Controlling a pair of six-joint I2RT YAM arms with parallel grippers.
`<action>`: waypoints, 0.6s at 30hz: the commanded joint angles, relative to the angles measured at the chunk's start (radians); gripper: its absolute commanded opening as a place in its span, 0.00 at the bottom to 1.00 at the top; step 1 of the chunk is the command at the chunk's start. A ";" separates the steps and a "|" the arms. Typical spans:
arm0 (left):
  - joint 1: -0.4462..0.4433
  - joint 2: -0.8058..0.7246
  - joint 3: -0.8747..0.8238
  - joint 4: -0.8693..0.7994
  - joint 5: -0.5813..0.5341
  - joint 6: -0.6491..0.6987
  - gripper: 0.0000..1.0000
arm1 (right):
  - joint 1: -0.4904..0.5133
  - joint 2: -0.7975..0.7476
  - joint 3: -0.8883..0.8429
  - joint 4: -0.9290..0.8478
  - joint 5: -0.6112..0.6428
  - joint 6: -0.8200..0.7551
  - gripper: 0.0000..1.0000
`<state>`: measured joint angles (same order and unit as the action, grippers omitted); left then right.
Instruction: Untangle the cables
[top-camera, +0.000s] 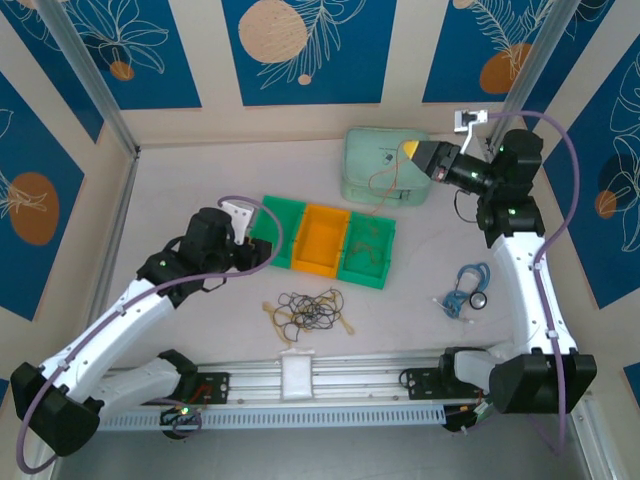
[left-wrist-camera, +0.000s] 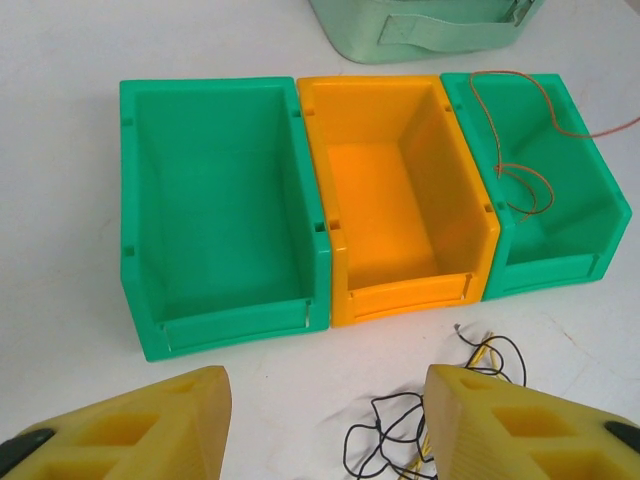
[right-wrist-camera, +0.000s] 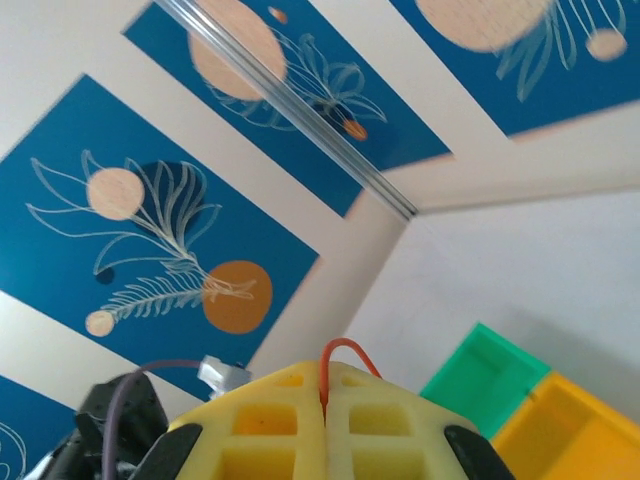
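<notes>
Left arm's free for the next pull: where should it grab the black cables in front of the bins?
Probably an outer loop of the black cables, from straight above: they lie flat and loose on the table, so open fingers can straddle a single strand.

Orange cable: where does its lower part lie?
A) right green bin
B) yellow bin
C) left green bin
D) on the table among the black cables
A: the orange cable loops inside the right green bin, while its upper stretch is pinched in the shut right gripper.
</notes>
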<state>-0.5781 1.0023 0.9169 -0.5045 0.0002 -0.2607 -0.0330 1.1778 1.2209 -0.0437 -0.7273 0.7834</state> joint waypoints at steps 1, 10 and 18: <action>0.011 0.008 -0.009 0.028 0.030 0.004 0.54 | 0.011 0.004 -0.045 -0.083 0.027 -0.077 0.00; 0.013 0.019 -0.010 0.036 0.050 0.006 0.54 | 0.150 0.021 -0.077 -0.428 0.415 -0.353 0.00; 0.018 0.029 -0.012 0.041 0.069 -0.006 0.50 | 0.294 0.087 -0.068 -0.575 0.854 -0.468 0.00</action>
<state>-0.5735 1.0271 0.9119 -0.4828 0.0406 -0.2611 0.2302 1.2461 1.1442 -0.5190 -0.1089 0.3935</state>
